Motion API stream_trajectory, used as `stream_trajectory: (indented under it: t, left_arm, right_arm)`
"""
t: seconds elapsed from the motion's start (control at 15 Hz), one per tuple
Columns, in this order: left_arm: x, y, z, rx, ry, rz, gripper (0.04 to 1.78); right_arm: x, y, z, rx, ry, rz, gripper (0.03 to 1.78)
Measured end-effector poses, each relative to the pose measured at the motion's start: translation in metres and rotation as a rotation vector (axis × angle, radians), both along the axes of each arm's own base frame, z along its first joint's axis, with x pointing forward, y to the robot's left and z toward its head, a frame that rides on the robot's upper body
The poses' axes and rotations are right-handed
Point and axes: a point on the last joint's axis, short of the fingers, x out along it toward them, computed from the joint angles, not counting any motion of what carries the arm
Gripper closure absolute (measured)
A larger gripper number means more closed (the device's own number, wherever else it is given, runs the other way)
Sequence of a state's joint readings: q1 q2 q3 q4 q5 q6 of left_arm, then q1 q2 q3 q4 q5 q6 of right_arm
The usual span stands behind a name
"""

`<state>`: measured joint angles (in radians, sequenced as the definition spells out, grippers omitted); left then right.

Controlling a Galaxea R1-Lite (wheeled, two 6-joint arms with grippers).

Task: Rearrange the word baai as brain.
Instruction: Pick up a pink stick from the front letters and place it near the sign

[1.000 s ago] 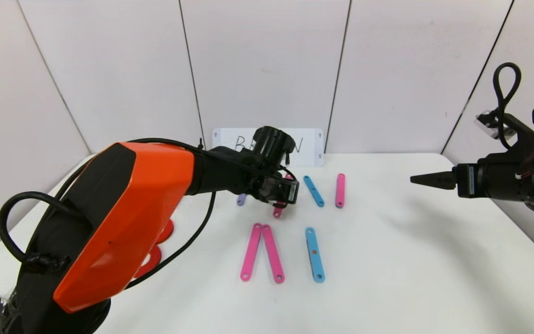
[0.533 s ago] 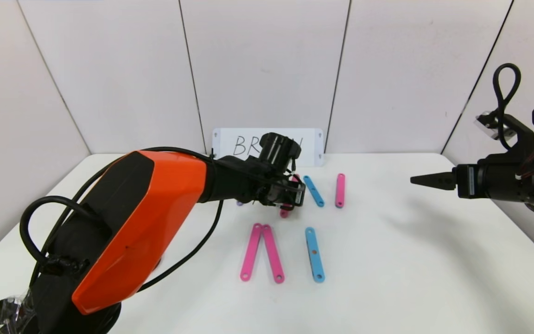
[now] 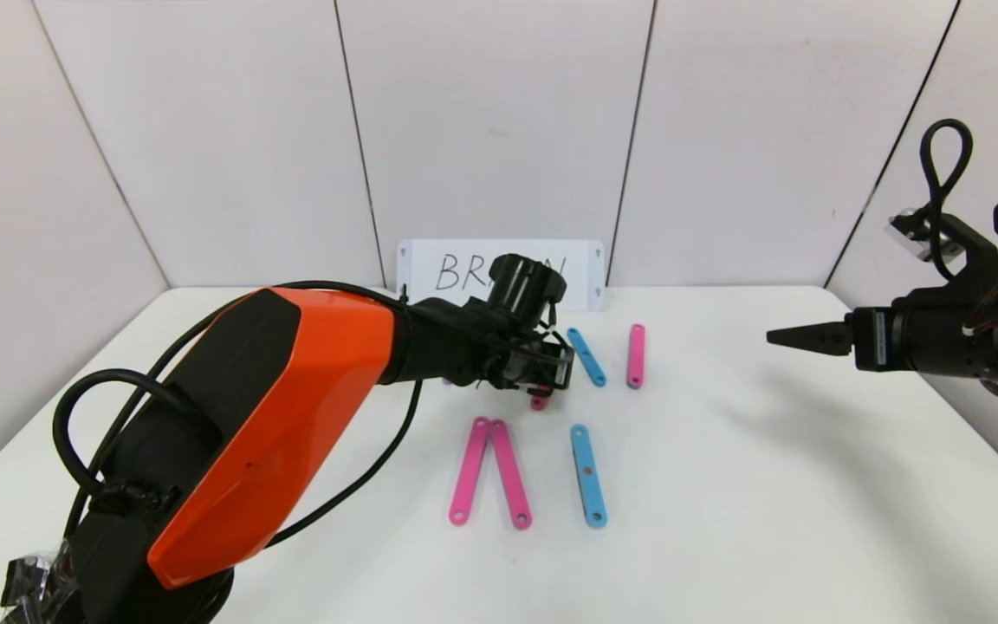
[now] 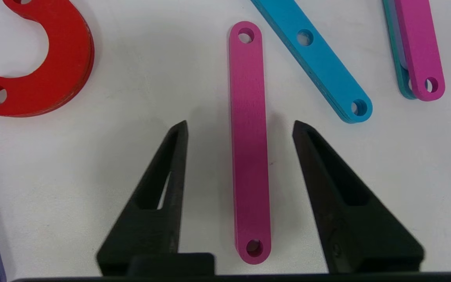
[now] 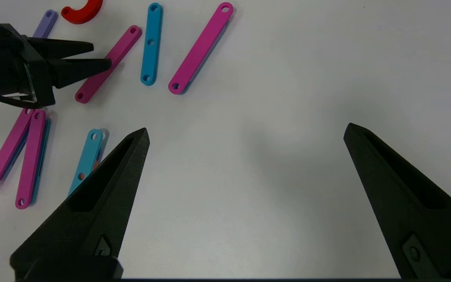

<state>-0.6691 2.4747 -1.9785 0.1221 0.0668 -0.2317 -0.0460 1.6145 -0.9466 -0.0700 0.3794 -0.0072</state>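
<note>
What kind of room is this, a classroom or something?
Probably a robot test booth, not a classroom: plain white wall panels close in a white table, a handwritten card is propped at its back, and coloured plastic strips lie scattered about.

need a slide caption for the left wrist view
Open left hand straddling a pink bar lying flat on the white table, with a blue bar and a red curved piece nearby.

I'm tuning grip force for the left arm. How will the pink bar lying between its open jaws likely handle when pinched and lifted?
The pink bar looks like a flat, stiff strip, so it probably won't flop. It lies flat on the table, leaving only thin edges for the left gripper to pinch, so it may slip. Being thin, it is probably light and unlikely to roll.
</note>
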Motion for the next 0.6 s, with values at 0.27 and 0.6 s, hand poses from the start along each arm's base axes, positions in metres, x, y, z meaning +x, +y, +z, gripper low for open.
stream_trajectory:
  t: [0.27,0.6]
  left_arm:
    - [0.0,0.001,0.004,-0.011,-0.012,0.002,0.28]
    - [-0.001,0.01,0.025,-0.026,-0.037,0.02,0.08]
  right_arm:
    - [0.0,0.0,0.0,0.0,0.0,0.0,0.07]
    - [0.0,0.0,0.0,0.003,0.002,0.0,0.07]
